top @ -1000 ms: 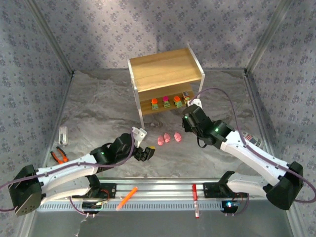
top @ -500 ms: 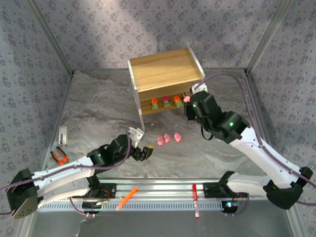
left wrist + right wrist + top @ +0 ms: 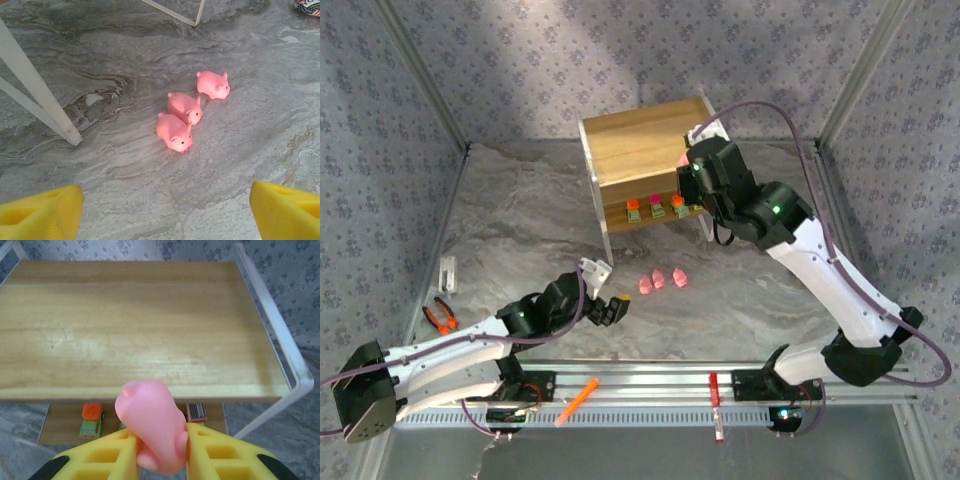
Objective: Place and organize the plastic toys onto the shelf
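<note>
My right tool [image 3: 161, 447] is clamped on a pink pig [image 3: 150, 422], holding it above the front edge of the top board of the shelf [image 3: 125, 330]. Blocky toys [image 3: 657, 207] stand in a row on the lower board. My left tool [image 3: 165, 210] gapes wide with nothing in it, over the desk [image 3: 250, 140] near three pink pigs [image 3: 184, 107] lying close together.

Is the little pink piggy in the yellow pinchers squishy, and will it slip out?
The small pink plastic pig probably is light: the right gripper holds it by fingertips alone. Its smooth, rounded body might slip or twist. It seems to keep its shape when pinched, so likely fairly firm.
</note>
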